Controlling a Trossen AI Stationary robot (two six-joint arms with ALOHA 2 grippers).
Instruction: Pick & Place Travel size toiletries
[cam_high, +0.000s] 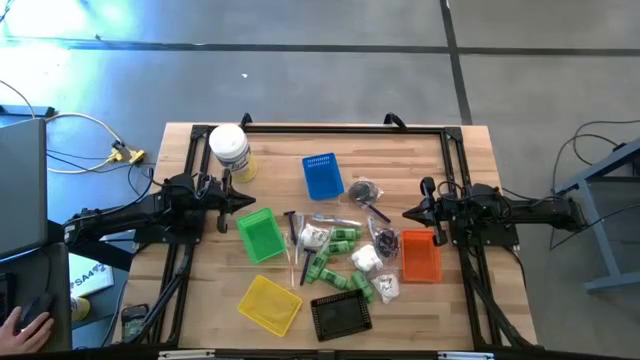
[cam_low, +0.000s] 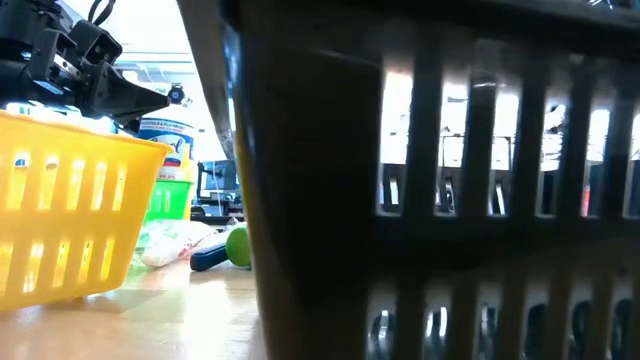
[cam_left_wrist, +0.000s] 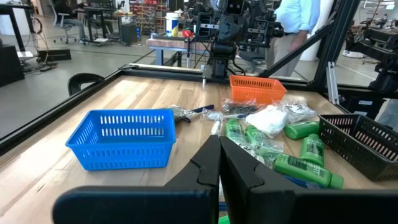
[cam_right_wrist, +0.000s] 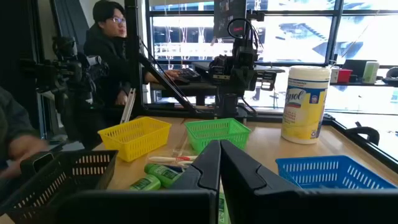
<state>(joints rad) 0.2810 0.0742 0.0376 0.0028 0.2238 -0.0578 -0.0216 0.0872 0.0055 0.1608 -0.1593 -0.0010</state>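
The travel size toiletries lie loose on the middle of the table. Among them are green little bottles (cam_high: 340, 240) (cam_left_wrist: 305, 168) (cam_right_wrist: 158, 174), white soft packets (cam_high: 365, 258) (cam_left_wrist: 268, 118), thin pale sticks (cam_high: 297, 262) and small black pieces (cam_high: 363, 190). My left gripper (cam_high: 252, 203) (cam_left_wrist: 221, 165) hangs shut above the table's left side, pointing level toward the pile. My right gripper (cam_high: 405, 213) (cam_right_wrist: 221, 163) hangs shut on the right side, facing it. Neither gripper holds anything.
Mesh baskets ring the pile: blue (cam_high: 322, 175) at the far side, green (cam_high: 260, 235) at the left, orange (cam_high: 421, 255) at the right, yellow (cam_high: 270, 303) and black (cam_high: 342, 315) at the near edge. A white jar (cam_high: 230, 152) stands far left. A person (cam_right_wrist: 115, 56) sits beyond the table.
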